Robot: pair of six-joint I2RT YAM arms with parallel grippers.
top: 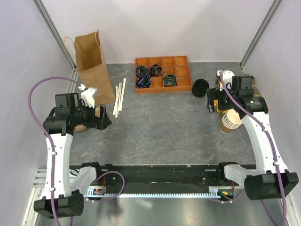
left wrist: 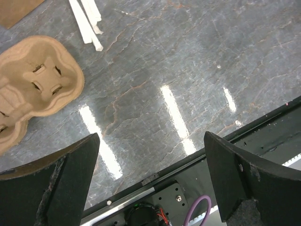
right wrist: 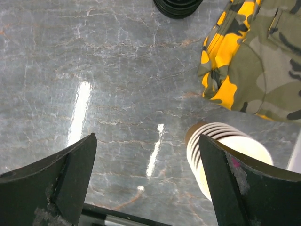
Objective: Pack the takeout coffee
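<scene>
No finished takeout coffee, meaning 1 lidded cup, shows in any of the 3 views, so I cannot say where it is. The right gripper (right wrist: 146, 139) hangs fully open and empty. It is the nearer arm to the makings: the stack of nested cups (right wrist: 235, 146) sits mouth-up against its right finger, and the stack of black lids (right wrist: 178, 5) is further ahead. A camouflage pouch (right wrist: 254, 61) crowds the cups. The left gripper (left wrist: 151, 135) is also wide open and empty, beside the pulp cup carrier (left wrist: 37, 89) and near the paper bag (top: 89, 59).
</scene>
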